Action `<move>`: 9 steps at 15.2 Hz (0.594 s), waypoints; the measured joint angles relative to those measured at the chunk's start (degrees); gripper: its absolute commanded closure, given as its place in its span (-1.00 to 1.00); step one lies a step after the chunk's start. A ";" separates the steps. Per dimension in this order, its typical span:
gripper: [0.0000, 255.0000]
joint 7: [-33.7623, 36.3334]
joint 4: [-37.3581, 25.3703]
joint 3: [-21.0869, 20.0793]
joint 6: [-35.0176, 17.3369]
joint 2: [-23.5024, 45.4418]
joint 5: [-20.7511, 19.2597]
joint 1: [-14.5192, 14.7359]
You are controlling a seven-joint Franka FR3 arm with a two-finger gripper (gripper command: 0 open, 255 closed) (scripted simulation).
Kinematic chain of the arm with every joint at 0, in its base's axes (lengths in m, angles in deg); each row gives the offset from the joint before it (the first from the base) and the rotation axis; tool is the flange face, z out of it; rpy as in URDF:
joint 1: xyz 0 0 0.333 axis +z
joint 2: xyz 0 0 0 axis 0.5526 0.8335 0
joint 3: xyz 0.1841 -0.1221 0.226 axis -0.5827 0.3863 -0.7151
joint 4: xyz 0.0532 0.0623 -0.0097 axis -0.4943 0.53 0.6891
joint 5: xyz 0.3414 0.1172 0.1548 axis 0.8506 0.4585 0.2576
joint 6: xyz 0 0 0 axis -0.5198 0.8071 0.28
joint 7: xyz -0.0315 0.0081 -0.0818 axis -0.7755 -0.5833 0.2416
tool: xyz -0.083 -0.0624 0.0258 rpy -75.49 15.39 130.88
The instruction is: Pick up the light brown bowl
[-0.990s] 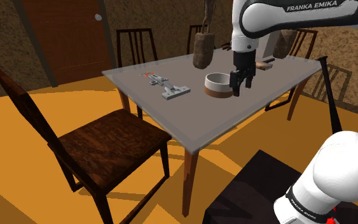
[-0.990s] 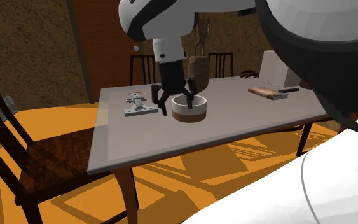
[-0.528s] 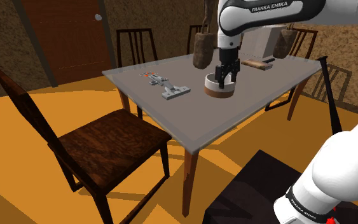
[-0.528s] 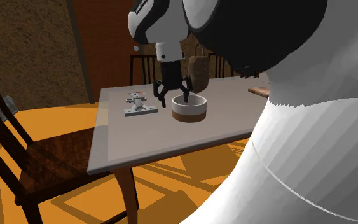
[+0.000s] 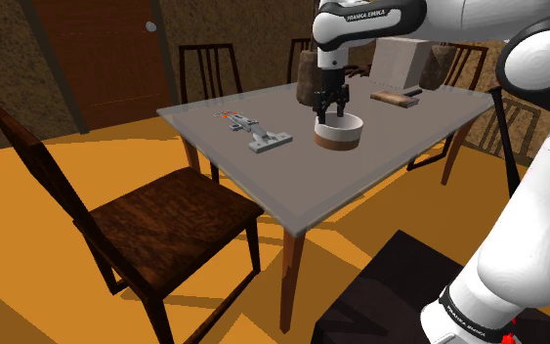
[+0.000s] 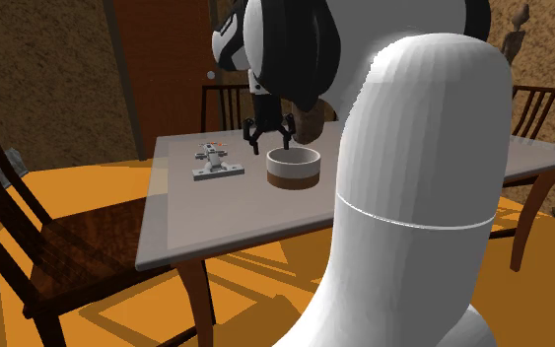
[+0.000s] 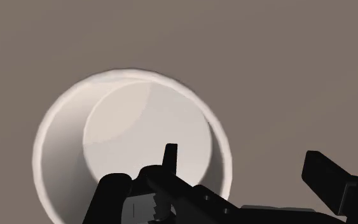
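The bowl (image 5: 339, 134) stands upright on the grey table (image 5: 380, 161); it is white inside with a brown band round its lower wall. It also shows in the second exterior view (image 6: 293, 170) and from above in the wrist view (image 7: 126, 137). My black gripper (image 5: 329, 113) hangs open just above the bowl's far rim, toward the shoulder view's left. In the wrist view the gripper (image 7: 241, 158) straddles the rim: one finger (image 7: 170, 156) is over the inside and the other finger (image 7: 327, 177) is outside over the table. Nothing is clasped.
A grey metal tool with orange marks (image 5: 259, 135) lies on the table to the shoulder view's left of the bowl. Behind the bowl stand a brown rounded object (image 5: 307, 78), a white box (image 5: 400, 61) and a flat book (image 5: 396, 97). A dark wooden chair (image 5: 160, 220) stands at the table's near corner.
The gripper has swung from the bowl's right side in the shoulder view across it to the far left rim. It stayed open and the bowl has not moved.
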 measured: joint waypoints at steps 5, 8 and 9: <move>-1.00 -0.38 -1.68 0.23 -1.88 3.46 0.66 -0.39; -1.00 -0.33 0.40 0.24 -4.07 3.54 0.68 -0.40; -1.00 -0.31 1.20 0.24 -4.81 3.49 0.67 -0.40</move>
